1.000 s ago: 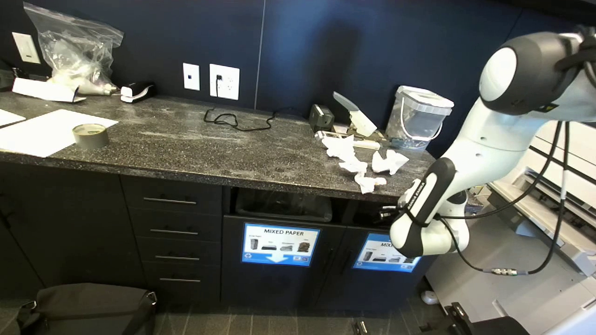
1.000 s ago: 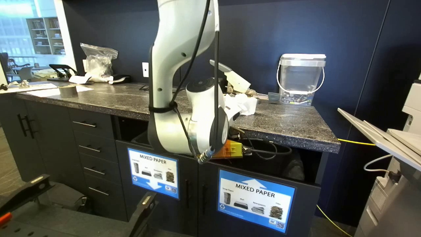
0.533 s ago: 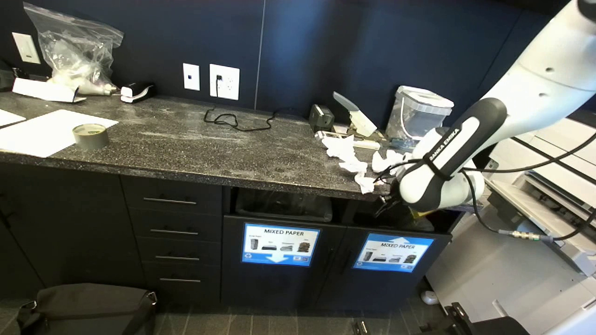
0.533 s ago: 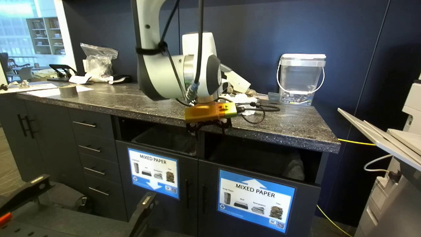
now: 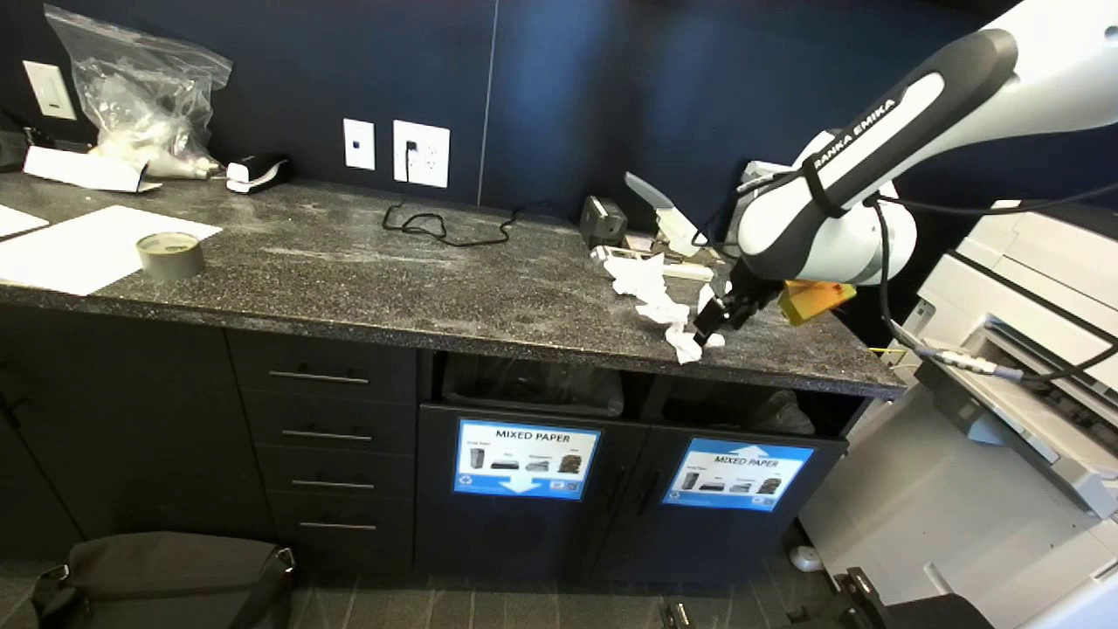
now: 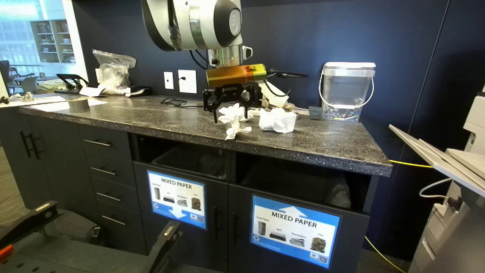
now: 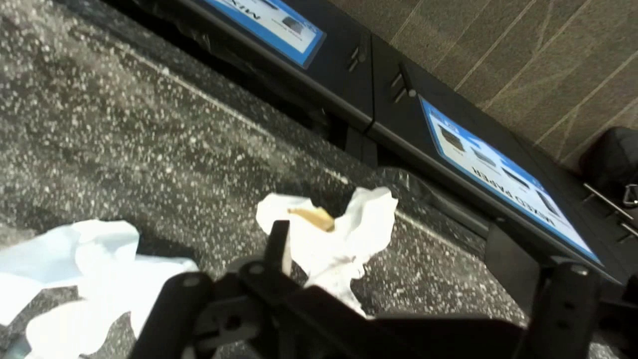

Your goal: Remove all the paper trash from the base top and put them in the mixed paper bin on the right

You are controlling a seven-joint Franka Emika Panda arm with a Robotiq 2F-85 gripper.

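End effector stands spread, holding nothing; an off-centre pinch could shove crumpled paper, mid-frame in the wrist view, over the nearby table edge.

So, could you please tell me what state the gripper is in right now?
Gripper: open, holding nothing.

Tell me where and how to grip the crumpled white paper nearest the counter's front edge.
Pinch the crumpled white paper at its narrow neck, from straight above; that looks best. In the wrist view it flares into two lobes toward the front edge of the counter but narrows behind them. The open gripper hangs above, and could close across that neck.
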